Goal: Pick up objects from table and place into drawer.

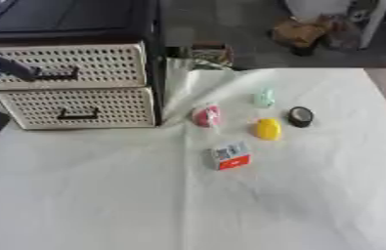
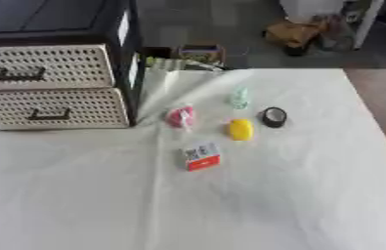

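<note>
Robot's left hand (image 1: 8,68) at the upper drawer (image 1: 68,66) handle, grip unclear, five small objects on the white-clothed table (image 1: 102,195), yellow one (image 1: 268,129) centre, drawers closed

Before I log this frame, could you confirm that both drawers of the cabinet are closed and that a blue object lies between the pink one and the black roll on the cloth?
Not quite: the object between the pink one and the black roll is yellow, not blue, as the left eye view shows. Both drawers of the cabinet do look closed.
</note>
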Motion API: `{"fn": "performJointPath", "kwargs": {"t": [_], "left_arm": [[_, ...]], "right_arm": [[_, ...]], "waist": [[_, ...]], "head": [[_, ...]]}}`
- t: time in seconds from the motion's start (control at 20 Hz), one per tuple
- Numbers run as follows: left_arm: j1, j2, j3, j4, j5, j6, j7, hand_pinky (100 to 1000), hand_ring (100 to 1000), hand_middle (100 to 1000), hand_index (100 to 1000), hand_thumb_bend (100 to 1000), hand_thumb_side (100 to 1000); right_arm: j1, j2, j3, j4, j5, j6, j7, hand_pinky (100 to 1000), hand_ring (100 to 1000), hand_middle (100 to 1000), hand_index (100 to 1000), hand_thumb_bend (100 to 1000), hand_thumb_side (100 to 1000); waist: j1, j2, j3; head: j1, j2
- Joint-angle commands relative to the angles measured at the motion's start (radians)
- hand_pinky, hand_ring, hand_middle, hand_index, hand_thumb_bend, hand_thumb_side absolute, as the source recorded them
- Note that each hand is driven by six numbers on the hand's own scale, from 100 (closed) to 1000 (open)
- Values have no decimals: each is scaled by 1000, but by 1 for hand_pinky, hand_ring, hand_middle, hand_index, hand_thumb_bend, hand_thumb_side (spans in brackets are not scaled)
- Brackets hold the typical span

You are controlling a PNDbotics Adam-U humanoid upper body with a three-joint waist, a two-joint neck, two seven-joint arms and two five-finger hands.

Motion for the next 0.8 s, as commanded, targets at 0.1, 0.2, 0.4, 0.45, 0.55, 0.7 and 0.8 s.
{"fn": "performJointPath", "kwargs": {"t": [0.1,0.2,0.4,0.45,0.55,0.7,0.8], "left_arm": [[-49,7,-4,-1,-27,54,-51,100,100,100,912,105,408],[-82,-6,-16,18,-42,77,-76,100,100,100,923,105,408],[-132,-30,-42,49,-94,95,-98,100,100,100,925,105,408],[-140,-35,-46,54,-117,95,-95,100,100,100,918,105,408],[-154,-46,-55,67,-165,94,-83,100,100,100,898,105,408],[-172,-60,-63,90,-235,92,-53,100,100,100,902,105,408],[-180,-69,-69,101,-278,89,-30,100,100,100,909,105,408]], "right_arm": [[-13,-23,-2,-16,-3,0,6,769,727,536,795,434,765],[-13,-23,0,-16,-4,0,9,768,727,534,793,434,765],[-13,-21,3,-16,-6,1,15,768,726,529,792,434,765],[-13,-20,3,-16,-6,1,16,768,725,529,791,434,765],[-14,-18,3,-16,-8,2,17,767,725,528,791,434,765],[-15,-16,4,-16,-9,3,20,767,724,525,791,434,765],[-16,-15,4,-16,-10,3,21,767,724,524,790,434,765]], "waist": [[3,-14,-3],[5,-12,-5],[7,-10,-7],[8,-10,-8],[10,-9,-10],[12,-6,-13],[14,-4,-15]], "head": [[5,-15],[7,-16],[11,-21],[12,-23],[14,-29],[16,-36],[18,-41]]}}
